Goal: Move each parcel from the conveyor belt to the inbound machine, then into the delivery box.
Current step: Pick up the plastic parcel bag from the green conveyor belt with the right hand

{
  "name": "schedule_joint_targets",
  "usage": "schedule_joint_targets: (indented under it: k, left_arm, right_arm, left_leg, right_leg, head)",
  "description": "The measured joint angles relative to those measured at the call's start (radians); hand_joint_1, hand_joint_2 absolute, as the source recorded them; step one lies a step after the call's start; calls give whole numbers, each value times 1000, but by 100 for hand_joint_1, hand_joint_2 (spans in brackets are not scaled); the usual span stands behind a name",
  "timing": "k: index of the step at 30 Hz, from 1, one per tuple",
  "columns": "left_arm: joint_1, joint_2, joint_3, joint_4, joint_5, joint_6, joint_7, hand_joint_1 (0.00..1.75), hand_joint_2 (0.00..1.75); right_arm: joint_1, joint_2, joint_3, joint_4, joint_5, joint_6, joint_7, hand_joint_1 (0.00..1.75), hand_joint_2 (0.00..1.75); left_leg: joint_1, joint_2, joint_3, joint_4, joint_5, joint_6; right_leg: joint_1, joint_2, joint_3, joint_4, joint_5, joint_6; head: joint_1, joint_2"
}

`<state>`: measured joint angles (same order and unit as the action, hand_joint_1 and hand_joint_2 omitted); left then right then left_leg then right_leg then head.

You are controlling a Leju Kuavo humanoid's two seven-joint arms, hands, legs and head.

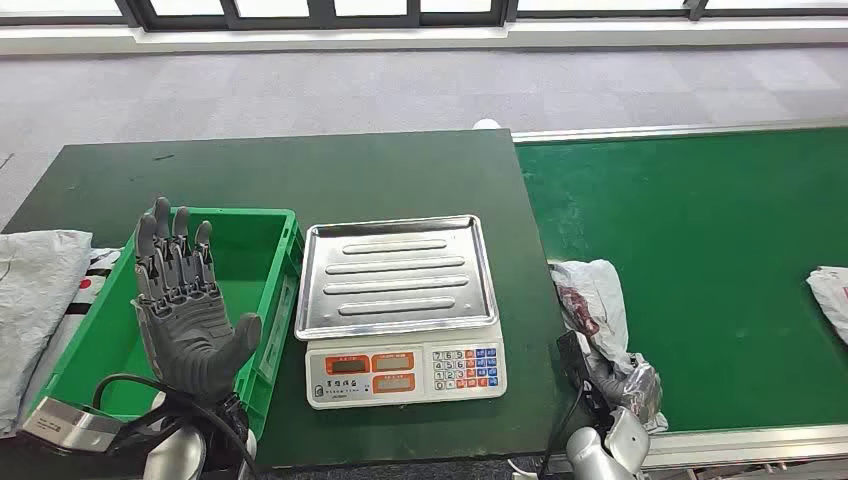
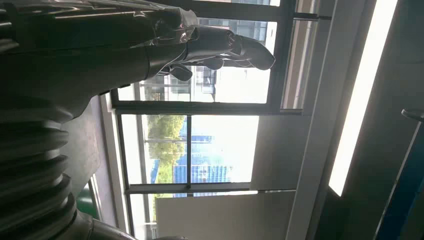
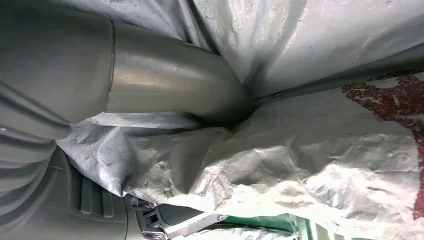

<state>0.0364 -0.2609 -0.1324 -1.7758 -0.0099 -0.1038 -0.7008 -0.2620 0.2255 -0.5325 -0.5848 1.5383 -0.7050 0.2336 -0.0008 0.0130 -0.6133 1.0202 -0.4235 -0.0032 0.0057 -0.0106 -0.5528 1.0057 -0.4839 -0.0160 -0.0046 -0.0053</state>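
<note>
Roughly, by item:
left hand (image 1: 190, 320): raised upright over the near end of the green bin (image 1: 268, 260), palm toward the camera, fingers (image 1: 172, 245) straight and spread, thumb out toward the scale; holds nothing.
left wrist view: the left hand's fingers (image 2: 240, 47) point out toward windows and ceiling, nothing between them.
right hand (image 1: 625, 390): low at the near edge of the conveyor belt (image 1: 700, 260), arm coming up from below; fingers dark, bunched into the near end of the parcel; the bag crumples around them.
right wrist view: thumb (image 3: 175, 82) presses deep into the wrinkled grey bag (image 3: 300, 165); plastic folds around it, so it reads as a grip.
parcel (image 1: 592, 300): grey-white poly bag with dark red print, lying on the belt's left edge just beside the worktop (image 1: 300, 175), its near end in the right hand.
second parcel (image 1: 830, 295): at the belt's right edge, cut off by the frame.
scale (image 1: 400, 310): steel pan bare, sits on the worktop between bin and belt.
grey bags (image 1: 35, 300): lie left of the bin.
</note>
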Motion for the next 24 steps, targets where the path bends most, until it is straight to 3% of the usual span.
schedule_joint_targets:
  k: [3,5,9,12,17,24]
  left_arm:
    - [0,0,0,0,0,-1,0,0,175]
    - [0,0,0,0,1,-3,0,0,175]
    - [0,0,2,2,10,-23,0,0,175]
    - [-1,0,4,9,12,-44,0,0,175]
    - [-4,-1,8,27,18,-73,0,0,175]
    - [-9,-3,13,60,30,-133,0,0,175]
  right_arm:
    - [13,2,0,-31,-14,0,-28,175,175]
    - [50,13,1,-102,-52,1,-90,175,175]
    - [155,60,-2,-421,-209,-1,-373,175,175]
    - [200,80,-4,-694,-301,-3,-499,175,175]
    - [235,91,-6,-1006,-378,-1,-559,175,175]
    - [238,91,-15,-1150,-392,2,-606,175,175]
  left_leg:
    - [0,-1,0,0,0,0]
    - [-1,-4,-2,0,1,1]
    - [-3,-9,-10,0,4,1]
    - [-3,-8,-11,0,3,0]
    - [-4,-6,-11,0,1,0]
    - [-3,-4,-11,0,1,0]
  right_leg:
    - [0,-1,0,0,0,0]
    - [-1,-5,0,0,0,1]
    - [-2,-8,-6,1,1,1]
    - [-3,-7,-9,1,0,1]
    - [-3,-5,-10,1,-1,1]
    - [-3,-3,-11,1,-1,1]
  head:
    - [0,0]
    - [0,0]
    - [0,0]
    - [0,0]
    - [0,0]
    - [0,0]
